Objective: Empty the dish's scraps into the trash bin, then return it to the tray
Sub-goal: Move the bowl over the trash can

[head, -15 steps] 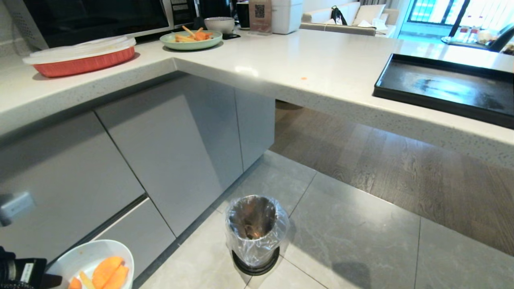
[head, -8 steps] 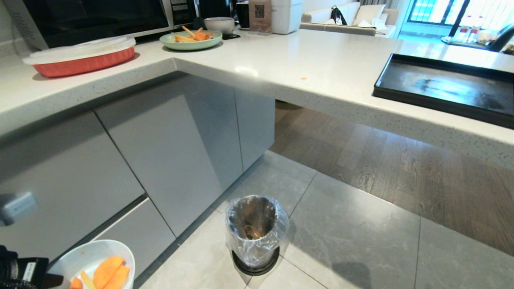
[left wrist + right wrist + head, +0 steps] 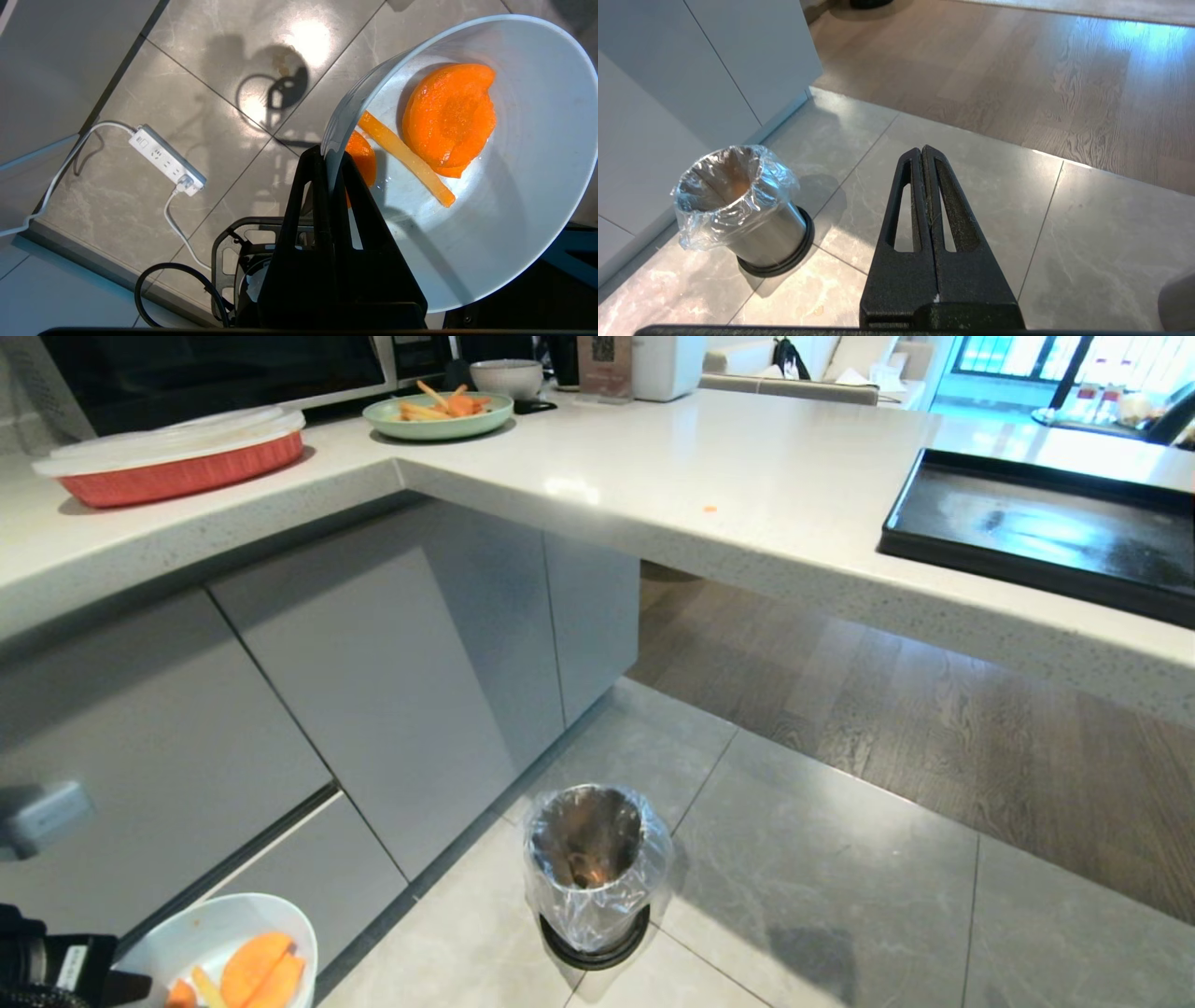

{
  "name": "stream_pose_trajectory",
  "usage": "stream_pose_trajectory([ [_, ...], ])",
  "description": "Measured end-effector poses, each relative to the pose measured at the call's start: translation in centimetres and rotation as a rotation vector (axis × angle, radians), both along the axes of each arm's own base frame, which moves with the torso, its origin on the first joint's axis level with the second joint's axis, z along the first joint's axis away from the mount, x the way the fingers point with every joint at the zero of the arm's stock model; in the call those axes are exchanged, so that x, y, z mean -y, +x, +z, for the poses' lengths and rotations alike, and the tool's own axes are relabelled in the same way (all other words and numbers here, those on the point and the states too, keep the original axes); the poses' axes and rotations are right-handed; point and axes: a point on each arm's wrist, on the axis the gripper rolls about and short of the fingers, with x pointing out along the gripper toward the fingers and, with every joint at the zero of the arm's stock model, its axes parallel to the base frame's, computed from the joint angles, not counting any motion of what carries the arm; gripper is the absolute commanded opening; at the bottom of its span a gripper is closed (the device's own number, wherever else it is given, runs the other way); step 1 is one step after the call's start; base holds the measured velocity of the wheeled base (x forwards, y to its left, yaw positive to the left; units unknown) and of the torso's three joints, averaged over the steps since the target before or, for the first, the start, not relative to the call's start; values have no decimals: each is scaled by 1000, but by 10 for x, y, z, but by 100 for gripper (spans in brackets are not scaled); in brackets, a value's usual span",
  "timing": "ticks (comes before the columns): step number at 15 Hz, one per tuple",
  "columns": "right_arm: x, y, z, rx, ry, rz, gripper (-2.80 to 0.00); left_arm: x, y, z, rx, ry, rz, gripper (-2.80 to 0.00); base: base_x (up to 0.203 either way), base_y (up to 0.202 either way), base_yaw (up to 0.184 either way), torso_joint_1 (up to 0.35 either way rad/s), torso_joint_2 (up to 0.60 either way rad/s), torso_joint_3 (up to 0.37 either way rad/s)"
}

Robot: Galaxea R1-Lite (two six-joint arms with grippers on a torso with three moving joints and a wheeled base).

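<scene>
The dish (image 3: 201,929), a small pale bowl, hangs low at the lower left in the head view, over the floor in front of the cabinets. My left gripper (image 3: 131,987) (image 3: 329,156) is shut on its rim. The scraps (image 3: 448,116) lie inside the dish (image 3: 514,224): orange chunks and one pale yellow stick. The trash bin (image 3: 593,863) (image 3: 738,205), shiny metal with a clear bag, stands on the tiles to the right of the dish and apart from it. The black tray (image 3: 1027,537) lies bare on the counter at the right. My right gripper (image 3: 922,149) is shut and holds nothing, above the tiles beside the bin.
On the counter stand a pale green plate (image 3: 439,415) with orange and yellow pieces, a red baking dish (image 3: 173,462) and a grey bowl (image 3: 507,378). The counter edge overhangs the floor. A white power strip (image 3: 166,158) with cables lies on the tiles under the left arm.
The head view has tipped a little, so the counter's things sit slightly higher in the picture. The dish stays gripped at the lower left.
</scene>
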Motion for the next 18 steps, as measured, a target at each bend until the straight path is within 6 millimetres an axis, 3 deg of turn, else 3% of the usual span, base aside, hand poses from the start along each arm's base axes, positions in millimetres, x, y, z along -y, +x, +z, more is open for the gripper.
stream_pose_trajectory([
  [18, 0, 0, 0, 0, 0, 0, -280, 11, -9, 2, 21, 3, -99, -280, 0, 0, 0, 3, 2, -198],
])
